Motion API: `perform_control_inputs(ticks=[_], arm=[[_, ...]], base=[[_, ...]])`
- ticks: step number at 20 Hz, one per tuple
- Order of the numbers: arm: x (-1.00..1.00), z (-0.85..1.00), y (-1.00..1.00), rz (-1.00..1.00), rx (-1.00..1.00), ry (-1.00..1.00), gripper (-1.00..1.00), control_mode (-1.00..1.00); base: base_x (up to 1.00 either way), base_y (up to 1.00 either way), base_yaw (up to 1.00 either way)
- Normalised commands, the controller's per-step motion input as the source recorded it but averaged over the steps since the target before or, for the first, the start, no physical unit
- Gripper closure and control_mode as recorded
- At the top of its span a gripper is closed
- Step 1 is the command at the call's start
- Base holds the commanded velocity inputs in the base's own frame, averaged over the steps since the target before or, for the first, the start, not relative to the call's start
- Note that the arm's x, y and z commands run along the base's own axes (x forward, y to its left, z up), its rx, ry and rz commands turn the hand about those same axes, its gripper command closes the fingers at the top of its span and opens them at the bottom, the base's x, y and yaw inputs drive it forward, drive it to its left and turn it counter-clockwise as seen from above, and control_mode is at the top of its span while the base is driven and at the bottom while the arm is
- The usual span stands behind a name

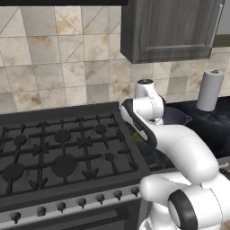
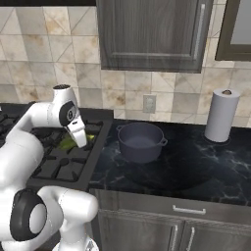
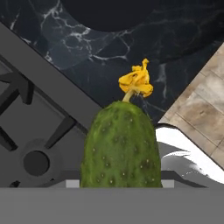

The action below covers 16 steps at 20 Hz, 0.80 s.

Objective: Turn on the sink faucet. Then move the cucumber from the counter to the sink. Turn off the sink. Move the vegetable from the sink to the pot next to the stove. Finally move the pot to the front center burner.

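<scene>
- Left base view: my arm folds over the right edge of the stove (image 1: pixel 67 152); my hand (image 1: pixel 136 134) is tucked low behind the forearm, and a sliver of yellow-green, the cucumber (image 1: pixel 134 134), peeps out beside it; the pot (image 1: pixel 176 117) stands just past my arm on the black marble table (image 1: pixel 211 128), half hidden by the wrist; a paper towel roll (image 1: pixel 210 90) stands further right by the tiled wall.
- Right base view: my hand (image 2: pixel 73 143) hangs over the stove's (image 2: pixel 63 166) right-hand grates with the cucumber (image 2: pixel 68 142) showing green under it; the pot (image 2: pixel 140 141) sits open on the table (image 2: pixel 196 166), just beside the stove's edge and to my hand's right; the paper towel roll (image 2: pixel 221 115) is well apart from it.
- Hand view: the cucumber (image 3: pixel 121 146) rises from between my fingers, long axis running along my hand, its yellow blossom end pointing away from me; I judge my hand closed on it, though the fingertips themselves are hidden behind it; below lie the stove's (image 3: pixel 39 131) edge and the marble table (image 3: pixel 109 57), with a dark round shape at the top that I take for the pot's (image 3: pixel 118 13) shadow or base.
- The turn ahead: the pot lies to the right of my hand, across the stove's edge; I would need to carry the cucumber that way and bring it over the rim.
</scene>
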Motion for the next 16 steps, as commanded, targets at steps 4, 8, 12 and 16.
perform_control_inputs(ticks=[4, 8, 12, 16], arm=[[-0.05, 0.0, -0.55, 0.0, 0.0, 0.01, 1.0, -1.0], [-0.29, -0.01, -0.68, 0.0, 0.0, 0.0, 1.0, -1.0], [-0.21, 0.0, -0.68, 0.0, 0.0, 0.0, 1.0, -1.0], [-0.02, 0.0, -0.67, 0.0, 0.0, 0.0, 1.0, -1.0]], base=[[0.0, 0.0, 0.0], [0.0, 0.0, 0.0], [0.0, 0.0, 0.0], [0.0, 0.0, 0.0]])
